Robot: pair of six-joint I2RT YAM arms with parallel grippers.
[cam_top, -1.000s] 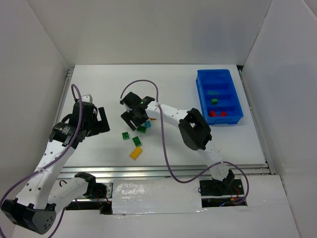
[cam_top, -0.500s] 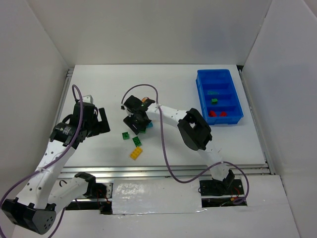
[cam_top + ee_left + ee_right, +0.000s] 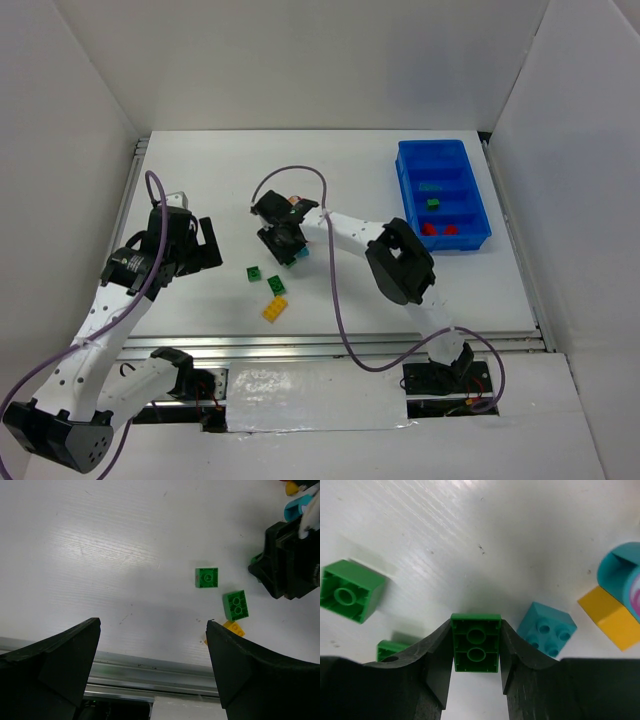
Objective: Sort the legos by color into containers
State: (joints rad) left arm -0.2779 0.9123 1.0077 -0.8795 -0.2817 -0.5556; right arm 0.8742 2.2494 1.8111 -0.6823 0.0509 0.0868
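Right gripper (image 3: 283,240) (image 3: 476,625) was down at table centre, jaws clamped on the gripped green brick (image 3: 476,650), one finger pressed against each long side. Hollow underside faced the wrist camera. From the top view that brick was hidden under the gripper, and I could not tell whether it was lifted or on the table.

A teal brick (image 3: 546,629) (image 3: 300,253) lay just beside the right-hand finger, studs up. A square green brick (image 3: 350,590) (image 3: 255,272) (image 3: 206,577) lay apart to the other side, underside up. Nearer the arm bases were a second green brick (image 3: 277,285) (image 3: 236,605) and a yellow brick (image 3: 274,308) (image 3: 233,629).

Left gripper (image 3: 205,245) (image 3: 152,624) hung over bare table on the left, jaws wide apart, nothing between them.

Blue bin (image 3: 475,205) sat far right, well apart from the loose bricks. Its compartments held a teal piece (image 3: 430,186), a green piece (image 3: 433,203) and two red pieces (image 3: 438,229) in the nearest filled one.
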